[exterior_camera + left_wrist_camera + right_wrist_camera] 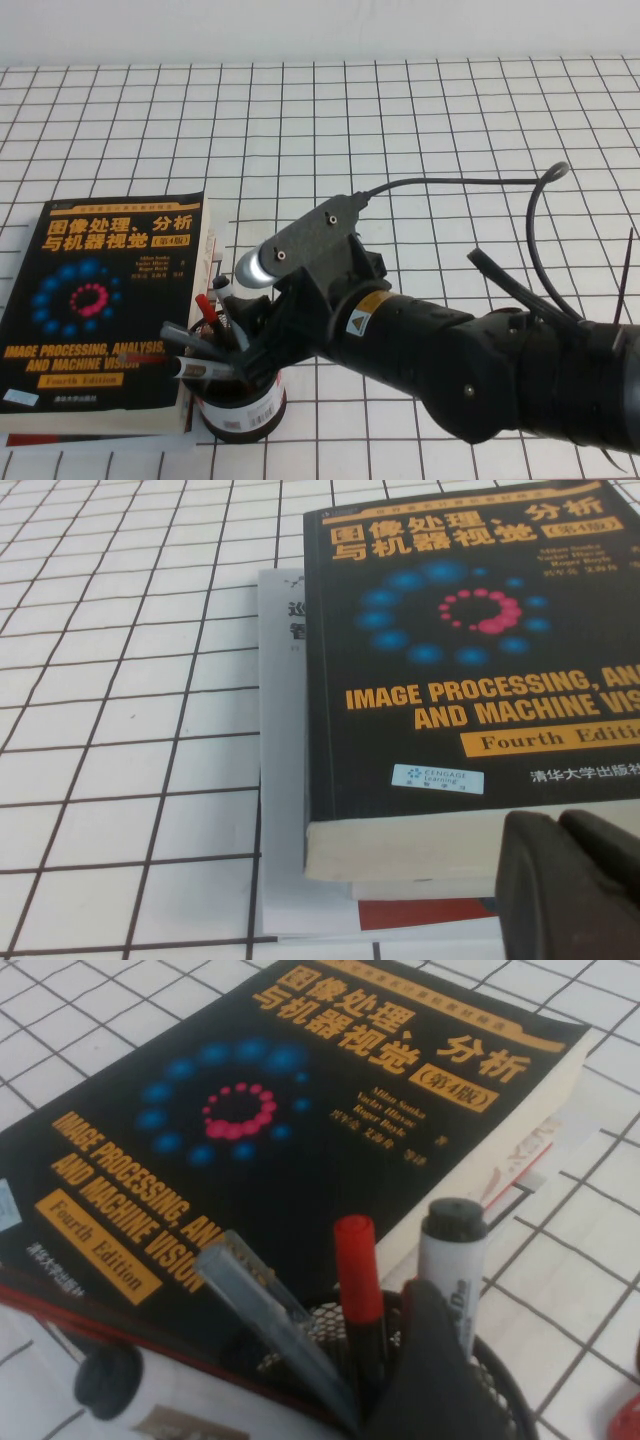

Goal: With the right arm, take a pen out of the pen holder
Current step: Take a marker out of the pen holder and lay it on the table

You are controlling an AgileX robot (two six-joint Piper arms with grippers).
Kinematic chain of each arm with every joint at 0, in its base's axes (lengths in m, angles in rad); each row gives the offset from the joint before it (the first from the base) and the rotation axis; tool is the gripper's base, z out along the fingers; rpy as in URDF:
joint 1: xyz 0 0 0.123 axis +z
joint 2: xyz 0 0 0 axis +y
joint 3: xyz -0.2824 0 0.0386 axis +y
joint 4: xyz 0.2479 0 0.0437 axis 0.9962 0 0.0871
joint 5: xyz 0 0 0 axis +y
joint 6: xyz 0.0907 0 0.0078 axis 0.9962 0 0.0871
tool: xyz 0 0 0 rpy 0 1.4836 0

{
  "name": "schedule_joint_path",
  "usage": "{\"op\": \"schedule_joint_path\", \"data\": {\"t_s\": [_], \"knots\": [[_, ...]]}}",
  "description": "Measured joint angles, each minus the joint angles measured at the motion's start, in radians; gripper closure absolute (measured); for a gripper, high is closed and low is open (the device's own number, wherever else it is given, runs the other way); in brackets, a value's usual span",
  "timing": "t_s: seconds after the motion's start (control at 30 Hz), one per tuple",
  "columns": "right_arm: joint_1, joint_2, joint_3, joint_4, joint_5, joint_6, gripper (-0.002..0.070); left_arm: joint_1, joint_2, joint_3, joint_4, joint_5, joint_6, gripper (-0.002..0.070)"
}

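A black mesh pen holder (pixel 240 408) stands near the table's front edge, against the book's right side. It holds several pens: a white marker with a black cap (pixel 450 1260), a red-capped pen (pixel 357 1270) and a clear grey pen (pixel 270 1320). My right gripper (pixel 250 345) is down at the holder's mouth among the pens, and it is open. One dark finger (pixel 430 1380) shows just inside the rim (pixel 505 1385), right beside the white marker; the other finger is out of frame. My left gripper (pixel 560 825) is shut and empty by the book's near corner.
A thick black book (pixel 100 300) with orange lettering lies left of the holder on a thinner white book (pixel 285 730). The white gridded tabletop (pixel 400 120) stretches behind and to the right. My right arm and its cable (pixel 470 182) cross the front right.
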Motion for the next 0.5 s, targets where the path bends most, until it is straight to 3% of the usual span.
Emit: {"op": "schedule_joint_path", "data": {"t_s": [0.5], "knots": [[0.011, 0.046, -0.033, 0.02, -0.03, -0.001, 0.0288, 0.0, 0.0, 0.0, 0.0, 0.0, 0.0, 0.0679]]}}
